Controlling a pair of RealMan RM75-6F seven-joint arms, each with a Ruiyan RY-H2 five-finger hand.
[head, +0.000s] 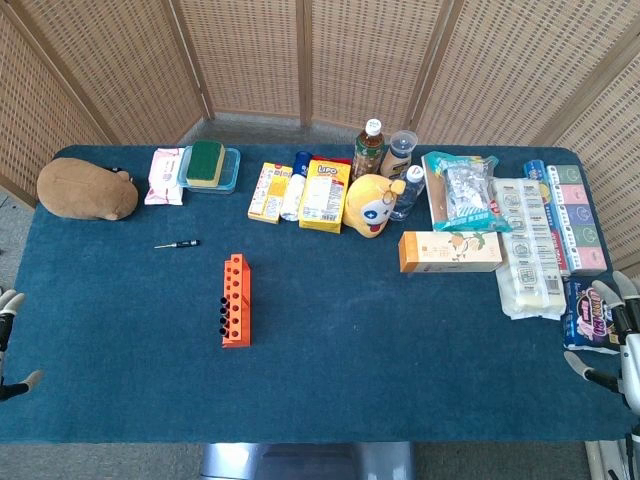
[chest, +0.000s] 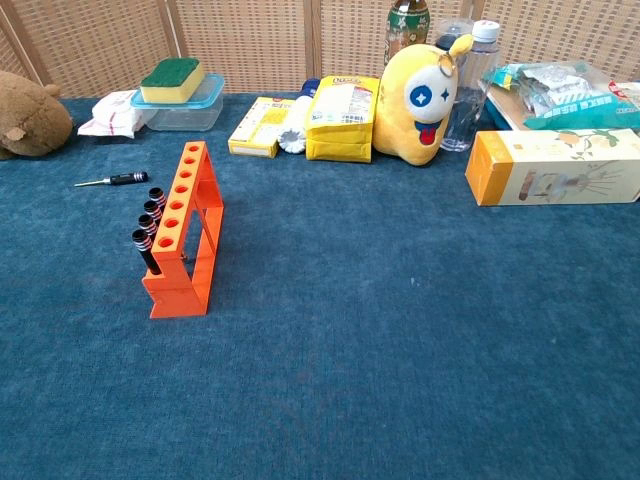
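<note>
An orange rack (head: 236, 300) stands left of the table's middle, with several black-handled screwdrivers in its near holes; the chest view shows the rack (chest: 185, 235) upright. A loose screwdriver (head: 177, 244) lies behind it, and in the chest view this screwdriver (chest: 115, 181) is left of the rack. My left hand (head: 8, 340) shows only at the left edge of the head view, fingers apart, holding nothing. My right hand (head: 618, 340) is at the right edge beside a purple pack (head: 588, 318), fingers spread and empty. Neither hand appears in the chest view.
Along the back are a brown plush (head: 87, 189), a wipes pack (head: 166, 176), a sponge on a lidded box (head: 207, 163), yellow packets (head: 324, 194), bottles (head: 369, 146), and a yellow toy (head: 373, 205). An orange-and-white carton (head: 449, 252) and stacked packs (head: 535, 240) fill the right.
</note>
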